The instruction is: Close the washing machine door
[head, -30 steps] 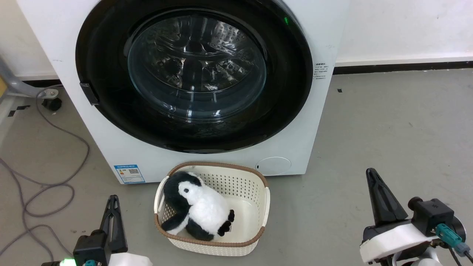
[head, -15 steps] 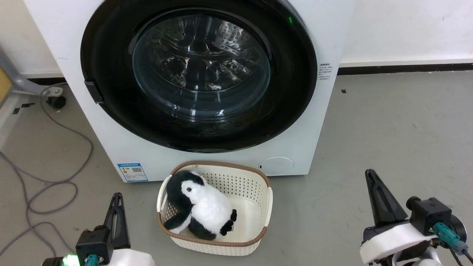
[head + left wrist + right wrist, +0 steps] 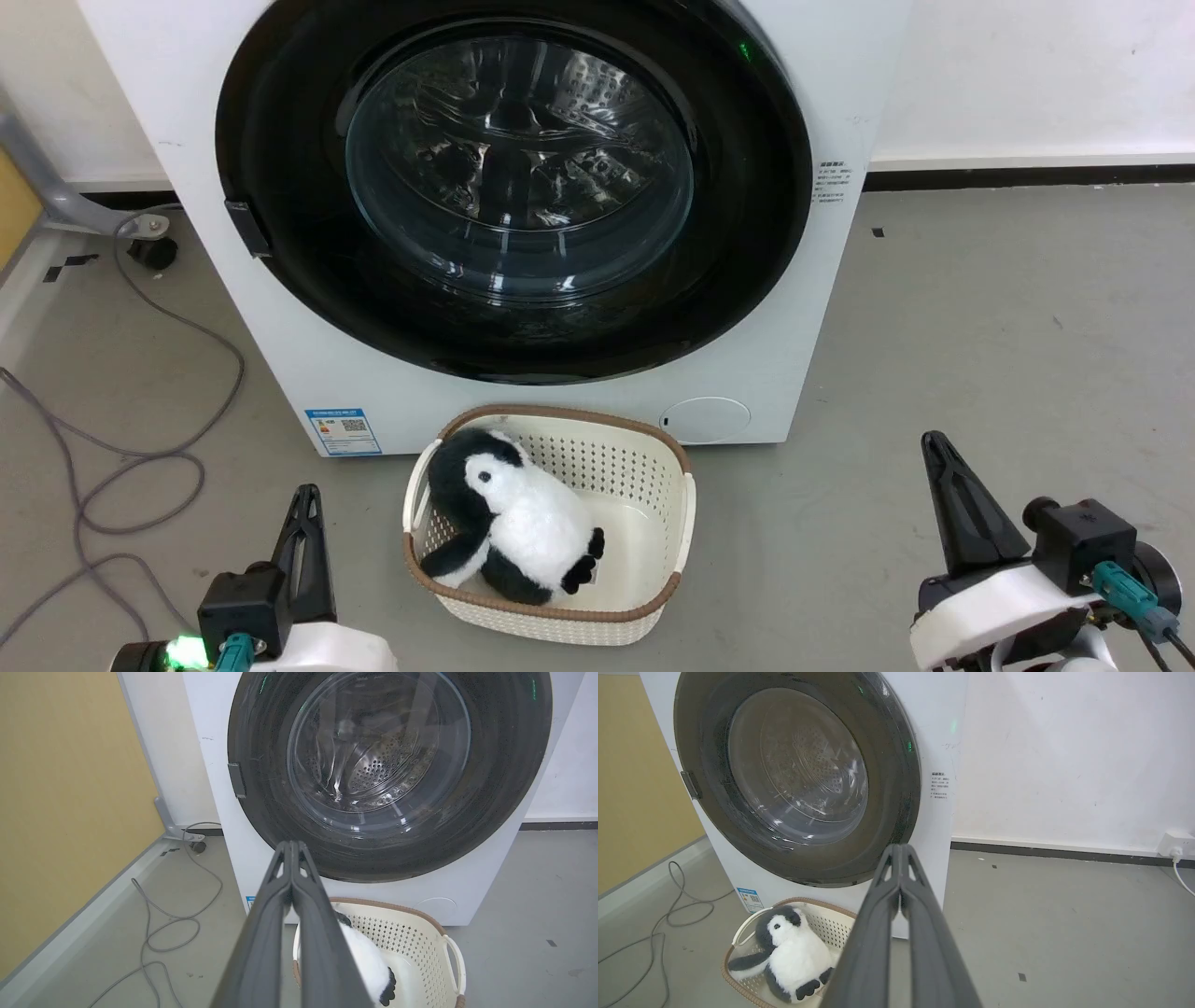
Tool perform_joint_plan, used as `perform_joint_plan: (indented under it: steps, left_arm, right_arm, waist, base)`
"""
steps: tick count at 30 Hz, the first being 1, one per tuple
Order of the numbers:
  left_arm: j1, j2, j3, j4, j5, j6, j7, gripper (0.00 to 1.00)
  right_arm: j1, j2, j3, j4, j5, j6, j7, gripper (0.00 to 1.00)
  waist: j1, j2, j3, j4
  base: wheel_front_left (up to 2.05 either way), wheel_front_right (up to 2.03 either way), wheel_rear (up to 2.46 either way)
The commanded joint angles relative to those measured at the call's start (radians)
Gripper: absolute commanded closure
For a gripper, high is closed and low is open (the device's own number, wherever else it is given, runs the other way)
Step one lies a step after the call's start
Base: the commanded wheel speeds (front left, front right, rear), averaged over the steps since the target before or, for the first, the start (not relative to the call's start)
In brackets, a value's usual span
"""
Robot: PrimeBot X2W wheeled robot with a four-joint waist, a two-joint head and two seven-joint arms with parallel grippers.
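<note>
- As the washing machine door (image 3: 513,196) lies flush in the front of the washing machine (image 3: 280,355), I judge it already closed. It stands ahead of and above my pincers, well apart.
- My left gripper (image 3: 307,495) and right gripper (image 3: 934,446) each press their 2 fingers together, holding nothing. The left is nearer the door's latch side.
- Against 1 second ago, the camera has shifted a little and the door stays flush.
</note>
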Motion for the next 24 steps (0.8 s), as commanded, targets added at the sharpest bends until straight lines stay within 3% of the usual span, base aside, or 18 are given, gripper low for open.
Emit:
perform_joint_plan:
  steps: [1,24]
  left_arm:
    - [-0.021,-0.004,-0.001,0.003,0.01,-0.007,0.004,1.0]
    - [-0.041,-0.011,-0.003,0.004,0.016,-0.045,0.051,1.0]
  right_arm:
    - [0.015,0.004,-0.001,-0.009,-0.008,0.0,0.004,1.0]
    - [0.027,0.006,-0.003,-0.039,-0.034,-0.001,0.052,1.0]
  waist:
    - [0.0,0.0,0.0,0.001]
    - [0.0,0.0,0.001,0.021]
  base:
    - [0.0,0.0,0.0]
    - [0.0,0.0,0.0]
